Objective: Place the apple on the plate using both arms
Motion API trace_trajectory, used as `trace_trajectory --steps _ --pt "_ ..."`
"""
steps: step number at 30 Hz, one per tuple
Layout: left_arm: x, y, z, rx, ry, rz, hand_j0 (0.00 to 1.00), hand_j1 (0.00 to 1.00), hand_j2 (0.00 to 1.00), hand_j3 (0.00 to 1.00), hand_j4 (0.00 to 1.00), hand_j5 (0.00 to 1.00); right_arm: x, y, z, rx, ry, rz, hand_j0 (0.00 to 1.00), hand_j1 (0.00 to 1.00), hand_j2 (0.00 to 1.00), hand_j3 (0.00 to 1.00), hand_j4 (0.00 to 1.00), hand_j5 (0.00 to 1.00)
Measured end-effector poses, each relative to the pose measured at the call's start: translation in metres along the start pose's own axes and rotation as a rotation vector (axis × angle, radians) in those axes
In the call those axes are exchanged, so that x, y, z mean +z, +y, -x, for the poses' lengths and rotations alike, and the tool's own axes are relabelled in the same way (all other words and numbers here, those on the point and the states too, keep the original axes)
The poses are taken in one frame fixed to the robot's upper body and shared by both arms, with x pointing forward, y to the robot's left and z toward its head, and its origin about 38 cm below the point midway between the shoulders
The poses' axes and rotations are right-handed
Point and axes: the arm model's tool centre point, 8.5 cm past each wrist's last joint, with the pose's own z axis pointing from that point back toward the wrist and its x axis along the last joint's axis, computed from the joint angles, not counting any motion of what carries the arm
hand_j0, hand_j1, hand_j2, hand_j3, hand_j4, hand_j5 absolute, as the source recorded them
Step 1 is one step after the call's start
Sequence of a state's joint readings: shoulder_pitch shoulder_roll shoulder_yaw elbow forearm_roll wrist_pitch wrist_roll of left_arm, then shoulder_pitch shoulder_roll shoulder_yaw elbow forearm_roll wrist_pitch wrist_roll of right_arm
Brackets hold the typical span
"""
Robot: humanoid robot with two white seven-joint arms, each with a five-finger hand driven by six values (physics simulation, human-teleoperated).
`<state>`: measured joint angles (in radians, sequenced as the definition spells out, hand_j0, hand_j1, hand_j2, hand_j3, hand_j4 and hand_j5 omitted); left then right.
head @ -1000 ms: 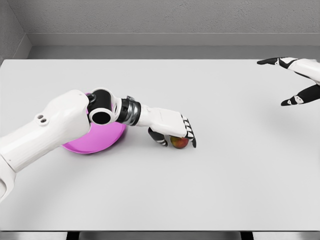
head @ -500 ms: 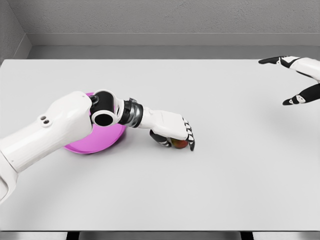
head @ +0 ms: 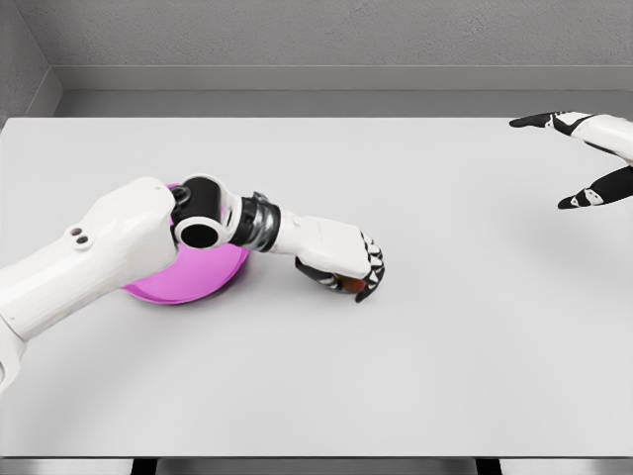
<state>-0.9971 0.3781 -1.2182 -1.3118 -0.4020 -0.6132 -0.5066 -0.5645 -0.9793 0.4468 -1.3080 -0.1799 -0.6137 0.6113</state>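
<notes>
The left hand (head: 341,259) lies palm down on the white tabletop (head: 415,356), near the table's middle, with its fingers (head: 371,269) curled down and inward around the apple (head: 348,285). Only a small patch of the apple's red and yellowish skin shows beneath the palm, between the dark fingertips and the thumb; the fruit sits on the table surface, clasped by the hand. Whether it is lifted off the table at all cannot be told.

Just to the left of that hand sits the plate (head: 188,282), a magenta dish whose right and near rim show; the rest is hidden behind the left forearm and its black wrist joint, which pass over it. The apple is beside the plate, near its right rim but not on it.

The right hand (head: 584,158) hangs over the far right corner of the tabletop, well apart from the apple and the plate. Its fingers are spread and slack and it holds nothing; part of it is cut off by the picture's right edge.

No writing, brand or label can be read anywhere on the arms, the plate or the table.
</notes>
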Motion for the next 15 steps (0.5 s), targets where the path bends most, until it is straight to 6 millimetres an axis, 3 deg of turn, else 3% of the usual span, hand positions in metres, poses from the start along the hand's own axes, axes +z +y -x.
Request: trace_trajectory --steps 3,6,9,11,15 --pt "0.034 0.01 -0.005 -0.025 0.011 -0.044 0.38 0.38 0.38 0.38 0.38 0.38 0.0 0.0 0.0 0.0 0.0 0.0 1.0 1.0 1.0 1.0 1.0 1.0" --pt "0.099 0.011 0.007 -0.002 0.104 -0.095 0.38 0.38 0.38 0.38 0.38 0.38 0.0 0.0 0.0 0.0 0.0 0.0 1.0 1.0 1.0 1.0 1.0 1.0" --pt "0.163 -0.005 0.02 0.042 0.23 -0.101 0.38 0.38 0.38 0.38 0.38 0.38 0.001 -0.001 0.0 0.002 0.003 0.0 1.0 1.0 1.0 1.0 1.0 1.0" --pt "0.191 -0.022 0.027 0.082 0.298 -0.083 0.38 0.38 0.38 0.38 0.38 0.38 0.002 -0.001 0.0 0.004 0.005 -0.001 1.0 1.0 1.0 1.0 1.0 1.0" --pt "0.226 -0.044 0.043 0.144 0.399 -0.058 0.43 0.43 0.43 0.43 0.43 0.43 0.003 -0.002 0.0 0.005 0.006 -0.001 1.0 1.0 1.0 1.0 1.0 1.0"
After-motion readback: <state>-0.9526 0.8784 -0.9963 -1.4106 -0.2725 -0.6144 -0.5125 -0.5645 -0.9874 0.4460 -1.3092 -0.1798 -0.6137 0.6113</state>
